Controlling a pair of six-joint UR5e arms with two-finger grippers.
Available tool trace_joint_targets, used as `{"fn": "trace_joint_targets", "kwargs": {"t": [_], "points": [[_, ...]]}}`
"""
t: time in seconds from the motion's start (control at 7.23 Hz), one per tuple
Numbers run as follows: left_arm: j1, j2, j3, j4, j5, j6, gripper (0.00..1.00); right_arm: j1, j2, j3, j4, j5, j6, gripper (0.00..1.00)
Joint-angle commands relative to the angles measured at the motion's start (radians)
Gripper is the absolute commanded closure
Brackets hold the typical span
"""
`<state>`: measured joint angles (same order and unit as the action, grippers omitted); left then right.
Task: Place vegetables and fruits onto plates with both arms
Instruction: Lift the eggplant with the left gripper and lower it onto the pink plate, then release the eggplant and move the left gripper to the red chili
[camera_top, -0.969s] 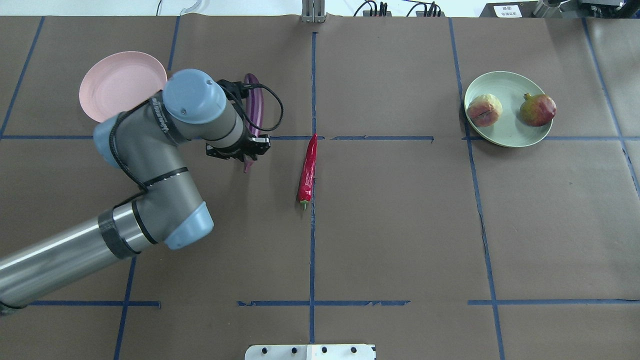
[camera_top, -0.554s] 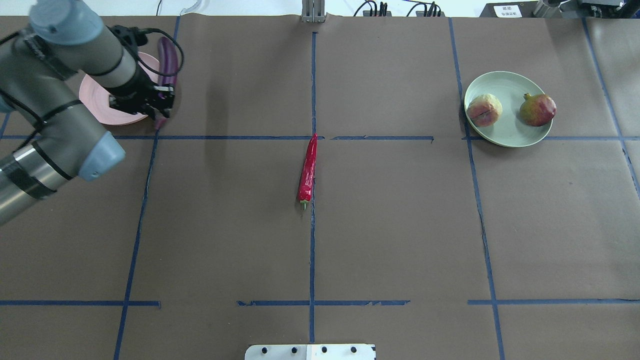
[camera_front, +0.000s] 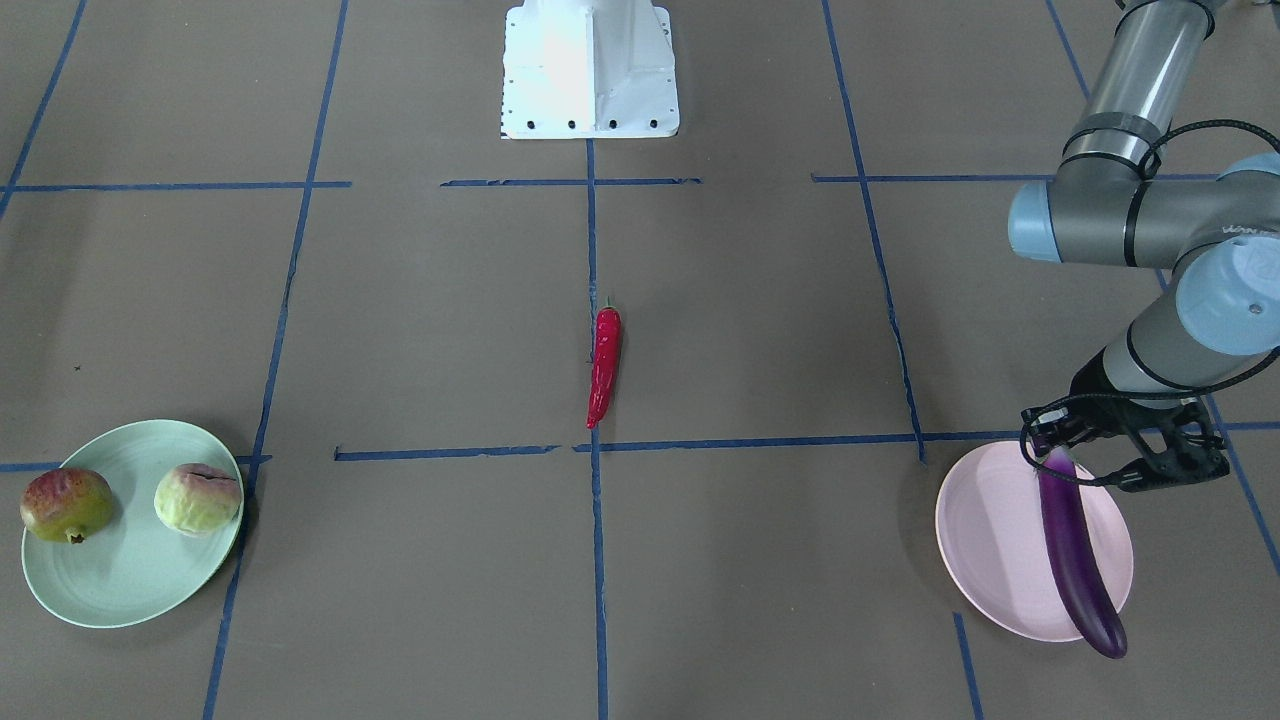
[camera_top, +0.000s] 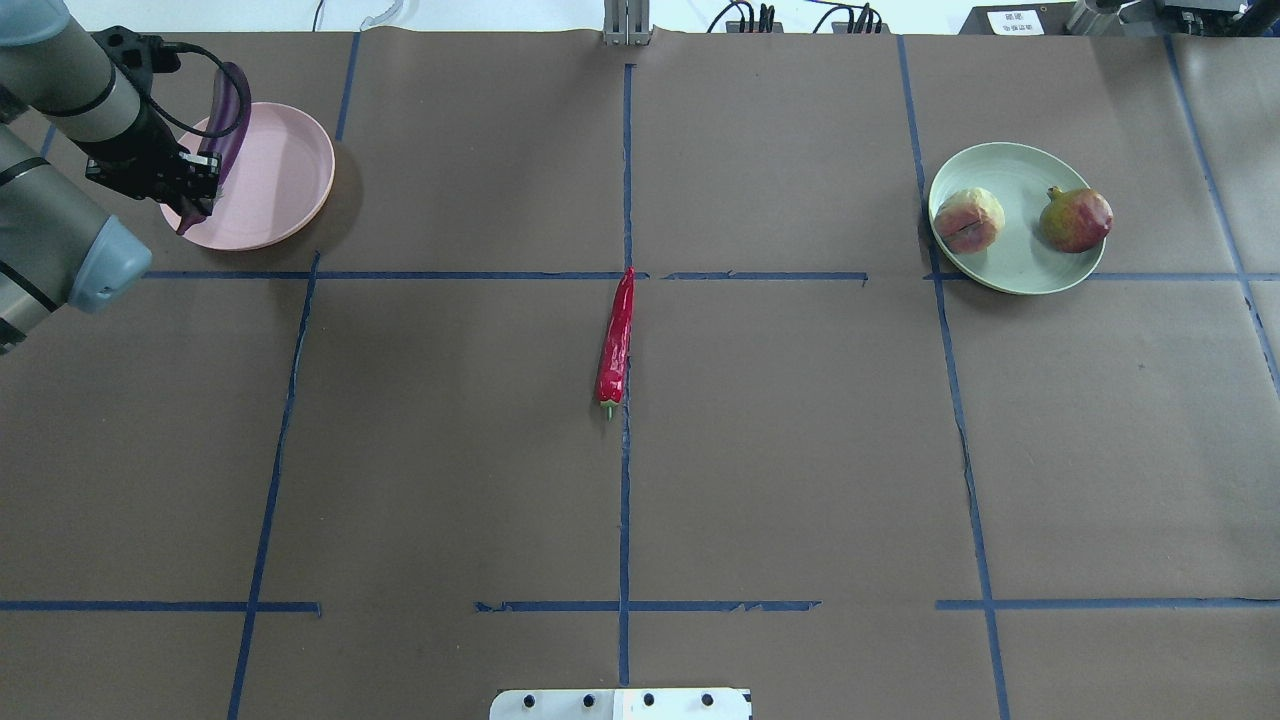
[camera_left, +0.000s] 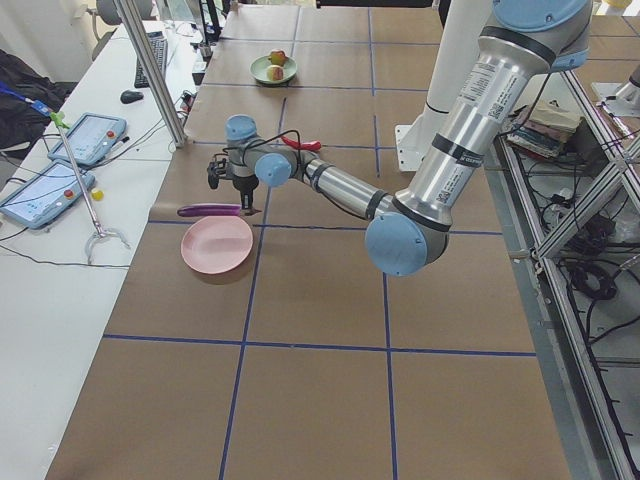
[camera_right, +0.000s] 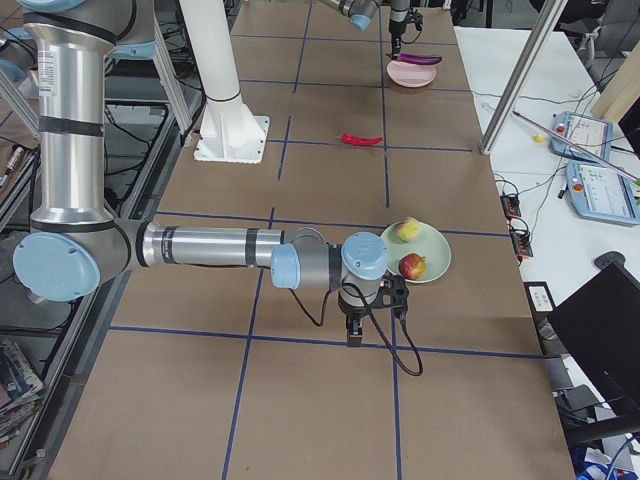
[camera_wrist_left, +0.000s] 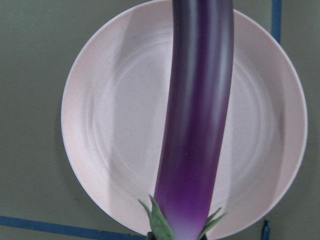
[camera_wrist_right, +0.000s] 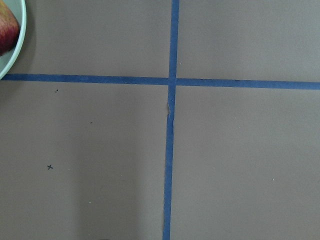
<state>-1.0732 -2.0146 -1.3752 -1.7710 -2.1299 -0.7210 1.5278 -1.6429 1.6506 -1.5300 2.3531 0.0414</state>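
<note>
The eggplant (camera_front: 1078, 560) is gripped at its stem by the left gripper (camera_front: 1057, 462) — over the pink plate (camera_front: 990, 540). Its tip is held past the rim.

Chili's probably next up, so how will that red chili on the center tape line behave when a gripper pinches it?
The red chili looks slim and wrinkly, so probably light and somewhat soft under a pinch. It lies flat with a slight bend, so it likely won't roll far. Its shiny skin might slip a little.
</note>
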Motion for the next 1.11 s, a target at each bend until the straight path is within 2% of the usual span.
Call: {"fn": "trace_joint_targets", "kwargs": {"t": [0.0, 0.14, 0.42, 0.69, 0.83, 0.97], "points": [[-0.004, 0.011, 0.002, 0.001, -0.005, 0.048, 0.0, 0.0, 0.0, -0.002, 0.001, 0.0, 0.0, 0.0], [-0.01, 0.01, -0.004, 0.002, -0.016, 0.048, 0.0, 0.0, 0.0, -0.002, 0.001, 0.0, 0.0, 0.0], [-0.053, 0.008, -0.072, 0.022, -0.16, 0.046, 0.0, 0.0, 0.0, -0.002, 0.001, 0.0, 0.002, 0.0], [-0.025, -0.063, -0.219, 0.23, -0.162, -0.045, 0.0, 0.0, 0.0, 0.0, 0.002, 0.0, 0.001, 0.0], [0.058, -0.065, -0.287, 0.235, -0.153, -0.146, 0.0, 0.0, 0.0, 0.0, 0.002, 0.0, 0.002, 0.0], [0.176, -0.102, -0.303, 0.225, -0.118, -0.287, 0.0, 0.0, 0.0, 0.0, 0.002, 0.0, 0.0, 0.0]]}}
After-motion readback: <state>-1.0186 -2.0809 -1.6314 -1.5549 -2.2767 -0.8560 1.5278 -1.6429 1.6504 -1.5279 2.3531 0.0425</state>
